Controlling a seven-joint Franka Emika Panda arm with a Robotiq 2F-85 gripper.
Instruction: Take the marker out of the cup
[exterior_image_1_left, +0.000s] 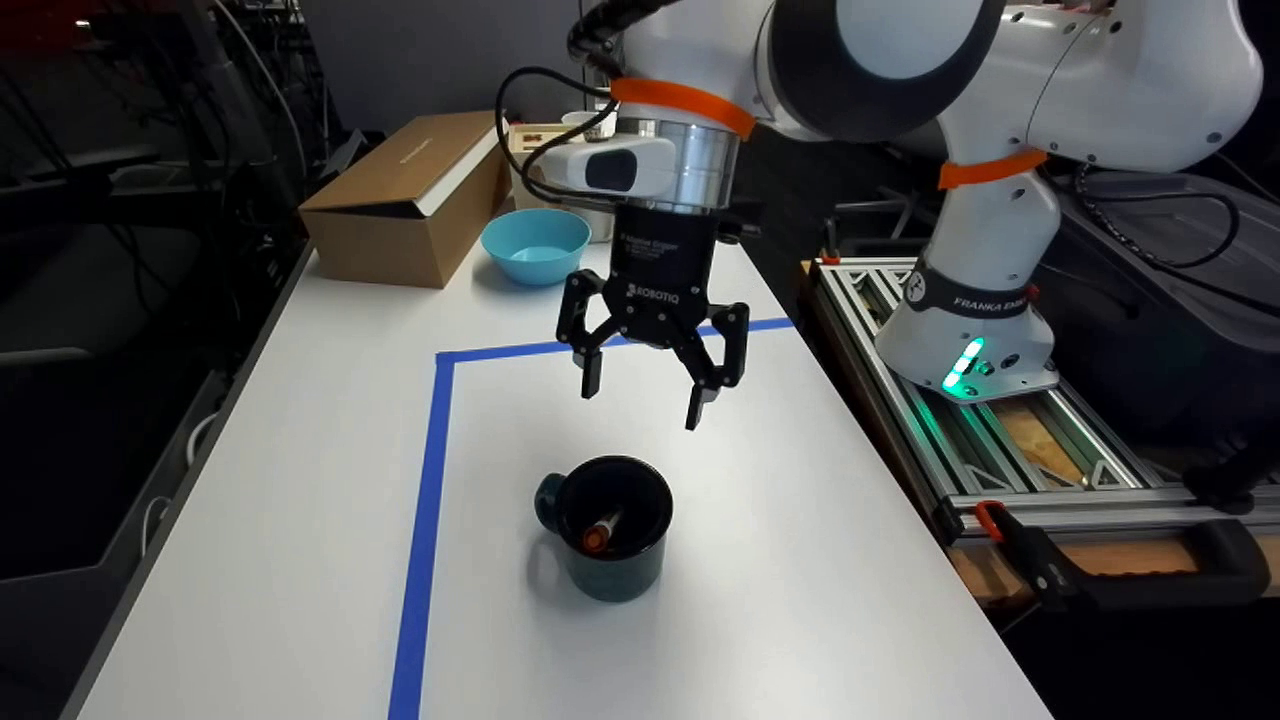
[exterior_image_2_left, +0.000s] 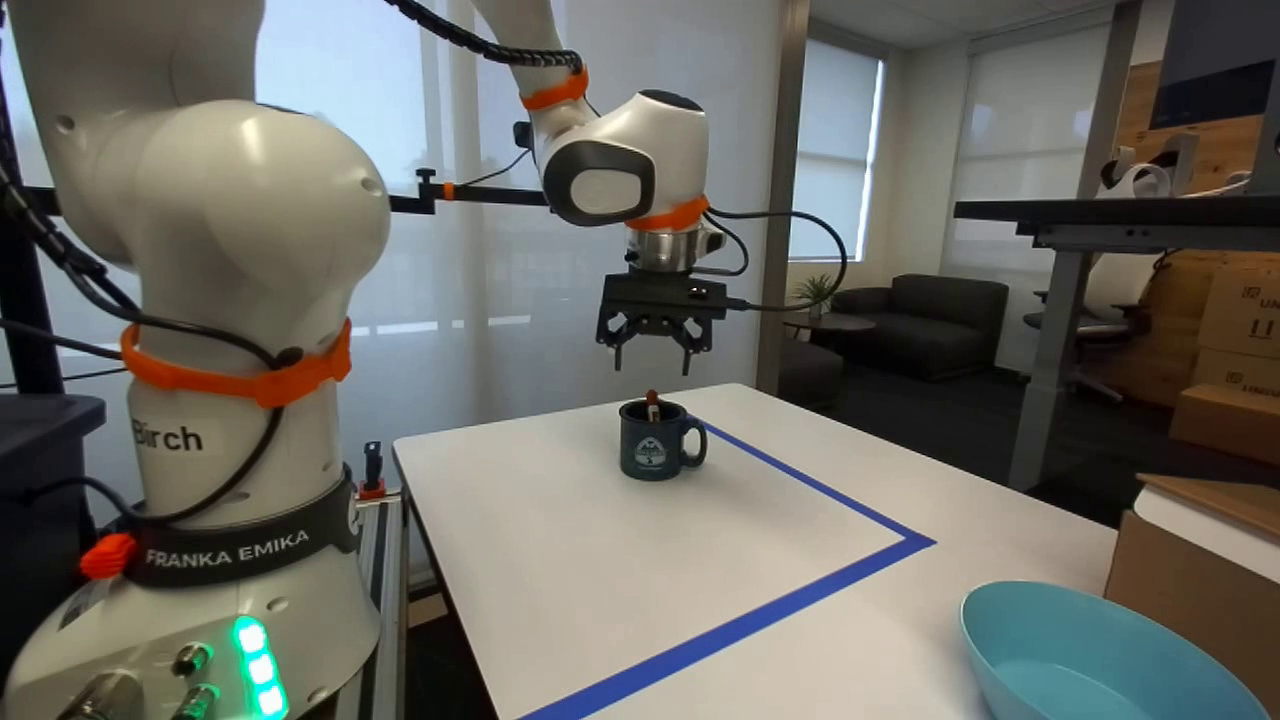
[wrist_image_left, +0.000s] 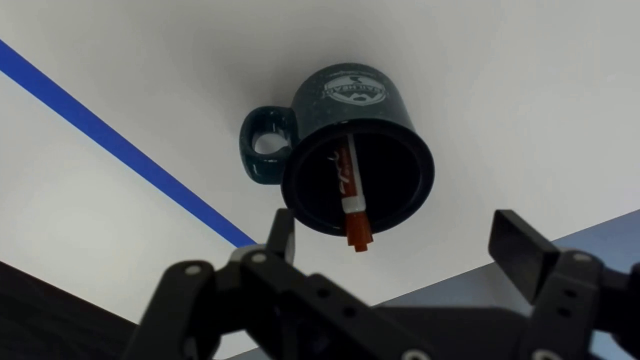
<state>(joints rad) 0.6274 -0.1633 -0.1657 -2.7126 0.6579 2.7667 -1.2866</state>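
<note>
The gripper (exterior_image_1_left: 641, 410) hangs over the table (exterior_image_1_left: 790, 560), its two jaws spread wide on a bare gap, clear of the dark mug (exterior_image_2_left: 652, 442) below. One marker (wrist_image_left: 353, 186) leans inside that one mug, orange-red end past the rim; one blue bowl (exterior_image_1_left: 537, 266) stands well apart.

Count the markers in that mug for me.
1: the marker leaning inside the mug, red end up. Another lying low in its dark inside could be hidden.

We have free air between the wide-parted jaws and the cup (exterior_image_1_left: 615, 580) on the tabletop (exterior_image_1_left: 790, 600), its handle (wrist_image_left: 264, 169) jutting sideways and the marker (wrist_image_left: 353, 196) poking above its rim (wrist_image_left: 426, 170).
</note>
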